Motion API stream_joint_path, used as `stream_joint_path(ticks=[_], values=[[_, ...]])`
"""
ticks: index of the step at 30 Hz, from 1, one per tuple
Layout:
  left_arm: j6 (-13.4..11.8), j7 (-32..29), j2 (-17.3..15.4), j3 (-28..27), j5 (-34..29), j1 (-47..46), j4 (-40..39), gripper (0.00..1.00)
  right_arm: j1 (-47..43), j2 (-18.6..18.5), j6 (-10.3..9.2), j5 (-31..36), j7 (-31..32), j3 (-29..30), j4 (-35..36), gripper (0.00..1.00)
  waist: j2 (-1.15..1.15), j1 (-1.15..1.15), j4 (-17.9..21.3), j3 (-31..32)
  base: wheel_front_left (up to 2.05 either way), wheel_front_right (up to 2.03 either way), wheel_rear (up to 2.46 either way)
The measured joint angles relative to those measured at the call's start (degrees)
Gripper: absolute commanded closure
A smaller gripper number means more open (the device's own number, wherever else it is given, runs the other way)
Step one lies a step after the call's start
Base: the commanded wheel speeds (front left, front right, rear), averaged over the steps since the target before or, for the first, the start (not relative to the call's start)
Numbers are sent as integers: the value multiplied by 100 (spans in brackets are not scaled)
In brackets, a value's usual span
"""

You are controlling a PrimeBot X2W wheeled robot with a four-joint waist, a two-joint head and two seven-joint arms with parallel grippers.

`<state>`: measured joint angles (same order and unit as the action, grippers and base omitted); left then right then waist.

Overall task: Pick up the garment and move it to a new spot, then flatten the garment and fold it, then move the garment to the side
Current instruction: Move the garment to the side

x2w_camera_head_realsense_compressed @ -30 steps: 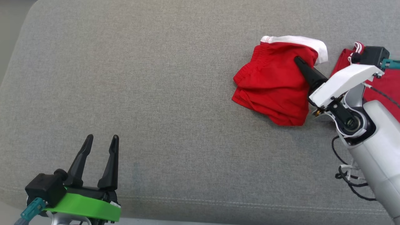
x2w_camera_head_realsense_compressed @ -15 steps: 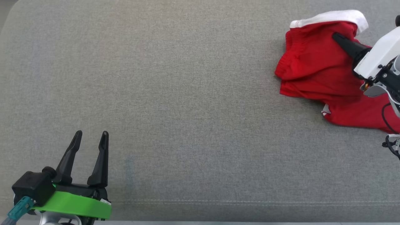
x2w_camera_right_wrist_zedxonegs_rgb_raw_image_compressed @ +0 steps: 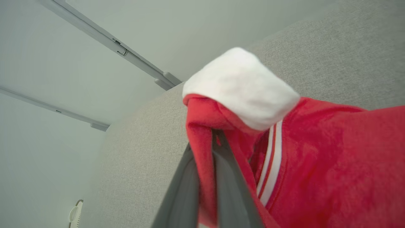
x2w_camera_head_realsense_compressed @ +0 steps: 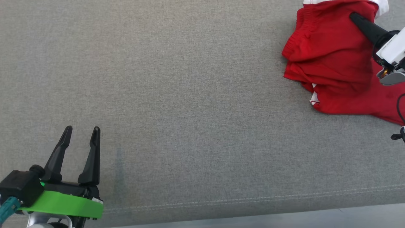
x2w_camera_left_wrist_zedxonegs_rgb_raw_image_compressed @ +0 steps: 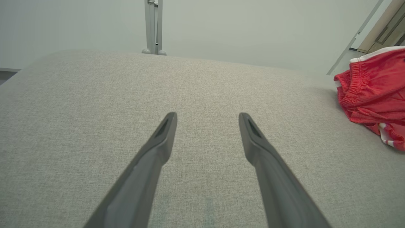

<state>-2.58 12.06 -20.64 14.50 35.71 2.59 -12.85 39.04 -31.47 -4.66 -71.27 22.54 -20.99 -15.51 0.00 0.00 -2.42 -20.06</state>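
Observation:
The garment is a crumpled red piece with a white band and white stripes, at the far right of the grey cushion in the head view. My right gripper is shut on a fold of its red cloth near the white band, part of the cloth lifted off the cushion. The right wrist view has the two fingers pinched on the red fold under the white band. My left gripper stands open at the lower left, far from the garment, nothing between its fingers. The garment sits at the right edge of the left wrist view.
The grey fabric cushion spreads wide between the two grippers. Its front seam and edge run along the bottom of the head view. A metal post stands behind the cushion's far edge.
The head camera has shifted, so the whole scene slid. The right gripper keeps its hold on the garment, which is still bunched up and now over another red piece at the right. The left gripper stays open.

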Motion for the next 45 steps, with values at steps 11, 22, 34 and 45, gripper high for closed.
stream_joint_path(ticks=[11, 22, 34, 45], values=[[-65, -264, -300, -197, -11, 2, -326, 0, -189, 35, -60, -127, -313, 328, -100, 100, 0, 0, 459, -455, 0, 0, 0], [-124, -554, -594, -374, -77, -41, -670, 0, -235, 307, -101, -171, -795, 464, -662, 40, 0, 0, 882, -1037, 0, 0, 0], [-176, -602, -599, -412, -119, -260, -709, 0, -380, 543, 172, 166, -1695, 508, -1132, 0, 0, 0, 1092, -1095, 0, 0, 0], [-180, -512, -348, -296, -87, -260, -501, 0, -598, 381, 527, 710, -2409, 394, -1205, 0, 0, 0, 1036, -751, 0, 0, 0]])
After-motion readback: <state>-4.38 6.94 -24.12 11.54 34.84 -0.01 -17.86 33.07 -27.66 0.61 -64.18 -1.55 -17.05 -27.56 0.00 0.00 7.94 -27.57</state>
